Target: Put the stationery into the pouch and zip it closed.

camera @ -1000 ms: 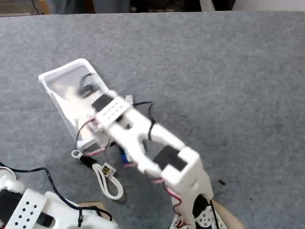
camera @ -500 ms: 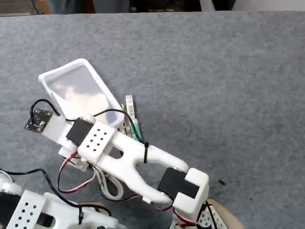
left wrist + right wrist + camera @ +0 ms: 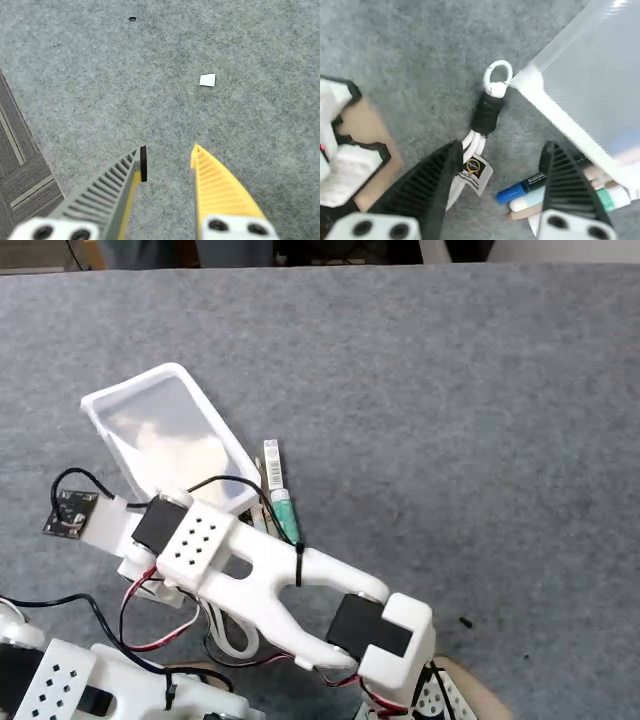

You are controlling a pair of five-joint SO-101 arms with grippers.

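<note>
One clear pouch (image 3: pixel 165 430) lies on the left part of the grey table (image 3: pixel 480 440), with wide free room to its right. About four pens (image 3: pixel 520 191) (they overlap) lie outside at its lower end, near one white strap (image 3: pixel 487 117). The right gripper (image 3: pixel 502 150) hovers above the strap, spread wide and empty. The left gripper (image 3: pixel 168 150) is partly spread and also empty.

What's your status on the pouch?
Right gripper open over lanyard. Left gripper open over grey mat. Pens at pouch edge.
</note>
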